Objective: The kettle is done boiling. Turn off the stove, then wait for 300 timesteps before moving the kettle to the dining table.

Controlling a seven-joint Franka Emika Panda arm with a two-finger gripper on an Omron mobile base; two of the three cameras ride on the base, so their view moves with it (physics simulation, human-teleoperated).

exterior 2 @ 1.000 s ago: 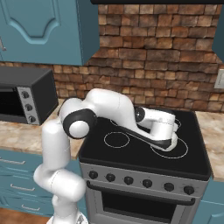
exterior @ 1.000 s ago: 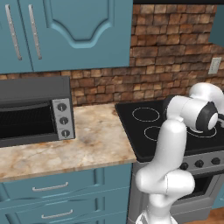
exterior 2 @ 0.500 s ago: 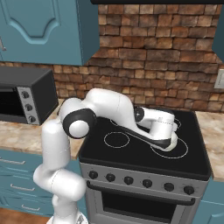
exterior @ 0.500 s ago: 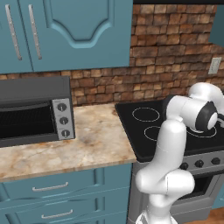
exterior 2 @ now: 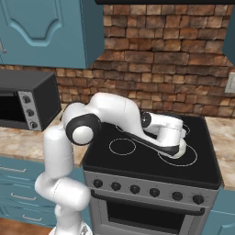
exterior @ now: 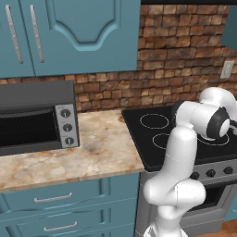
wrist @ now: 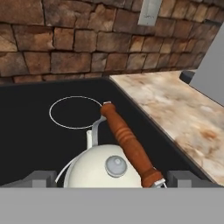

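The white kettle (wrist: 100,168) stands on the stove (wrist: 35,144), with its brown-orange handle (wrist: 129,146) arching over the lid knob. My gripper (wrist: 113,178) is open, one fingertip on each side of the kettle's body, and I cannot tell whether they touch it. In the right base view my hand (exterior 2: 170,134) hangs low over the front right burner of the stove (exterior 2: 137,160), above the row of black knobs (exterior 2: 133,189). The arm covers part of the stove (exterior: 143,143) in the left base view. The dining table is out of view.
A grey toaster oven (exterior: 37,115) (exterior 2: 23,103) sits on the marbled counter (exterior: 102,152) left of the stove. More counter (wrist: 175,109) lies right of the stove, below a brick wall with an outlet (wrist: 149,12). A grey object (wrist: 210,74) stands on that counter.
The hand has edged slightly lower over the front right burner. Nothing else has moved.
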